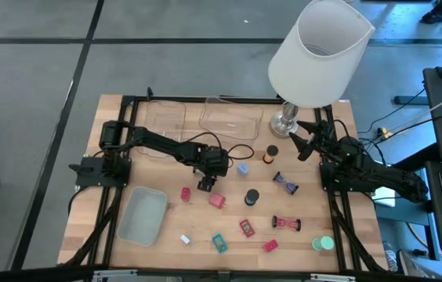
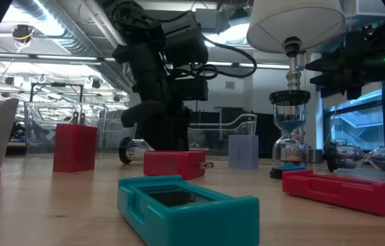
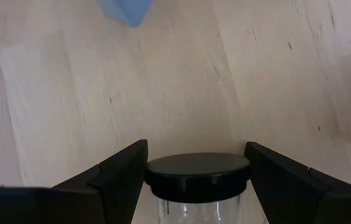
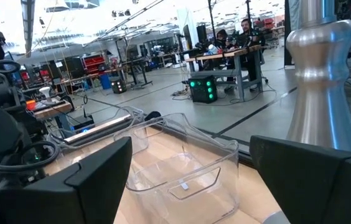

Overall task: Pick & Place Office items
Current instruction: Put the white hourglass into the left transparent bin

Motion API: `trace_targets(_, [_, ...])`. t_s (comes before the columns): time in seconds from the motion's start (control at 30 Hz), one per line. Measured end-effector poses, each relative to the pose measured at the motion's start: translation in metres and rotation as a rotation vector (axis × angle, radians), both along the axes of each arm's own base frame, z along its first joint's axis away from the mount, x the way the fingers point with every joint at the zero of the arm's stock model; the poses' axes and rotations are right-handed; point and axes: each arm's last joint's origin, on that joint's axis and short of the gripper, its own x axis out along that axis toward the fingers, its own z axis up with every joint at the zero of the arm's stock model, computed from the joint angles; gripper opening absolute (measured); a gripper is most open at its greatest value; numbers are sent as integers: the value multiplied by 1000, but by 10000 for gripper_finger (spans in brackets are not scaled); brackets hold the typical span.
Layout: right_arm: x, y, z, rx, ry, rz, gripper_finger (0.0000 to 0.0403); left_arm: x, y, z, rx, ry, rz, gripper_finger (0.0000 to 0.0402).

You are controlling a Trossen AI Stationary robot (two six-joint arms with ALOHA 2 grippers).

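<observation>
High view: my left gripper [image 1: 205, 184] hangs low over the middle of the wooden table [image 1: 111, 149], between the red block [image 1: 185, 193] and the pale blue block [image 1: 243, 168]. In the left wrist view my two fingers [image 3: 121, 177] sit on either side of a clear jar with a black round cap [image 3: 197, 173]; the fingers are open around the cap, so I am not holding it. The same jar shows in the low view as a small glass piece [image 2: 132, 151] lying just above the tabletop under my arm.

My right gripper [image 1: 306, 139] waits at the far right side of the table, close to the metal base of the big white lamp [image 1: 317, 48]. Its fingers [image 4: 98, 174] stand wide apart with nothing between them, facing the clear tray [image 4: 185, 171].

The other office items lie spread over the near half of the table: a red plug-like piece [image 1: 217, 201], a black cap [image 1: 251, 197], an hourglass with dark ends [image 1: 286, 184], another hourglass with red sand [image 1: 286, 223], a red clip [image 1: 247, 228], a small red block [image 1: 271, 245], a teal clip [image 1: 219, 244], a small white piece [image 1: 184, 239] and a green round lid [image 1: 323, 244]. A pale green tray [image 1: 143, 215] lies to the left of them, nothing visible in it.
</observation>
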Motion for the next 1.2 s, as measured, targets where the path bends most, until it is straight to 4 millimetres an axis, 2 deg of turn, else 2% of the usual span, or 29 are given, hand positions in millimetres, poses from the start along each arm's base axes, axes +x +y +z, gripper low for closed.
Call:
trace_targets(0.2, [0,0,0,0,0,0,327,0,0,-1,0,3,19,265])
trace_targets(0.43, [0,0,0,0,0,0,327,-1,0,-2,-26,8,73,211])
trace_targets(0.67, [0,0,0,-1,2,0,327,6,1,8,-39,9,138,209])
trace_targets(0.73, [0,0,0,-5,6,-1,327,10,2,19,-21,-26,163,209])
trace_targets(0.87, [0,0,-1,-4,10,-1,327,11,1,58,22,-167,195,211])
trace_targets(0.93, [0,0,0,-5,10,0,327,5,1,72,33,-197,224,211])
trace_targets(1.1, [0,0,-1,-5,11,9,327,-7,4,115,81,-414,298,211])
trace_targets(1.2, [0,0,-1,-5,11,16,327,-24,4,122,97,-499,325,211])
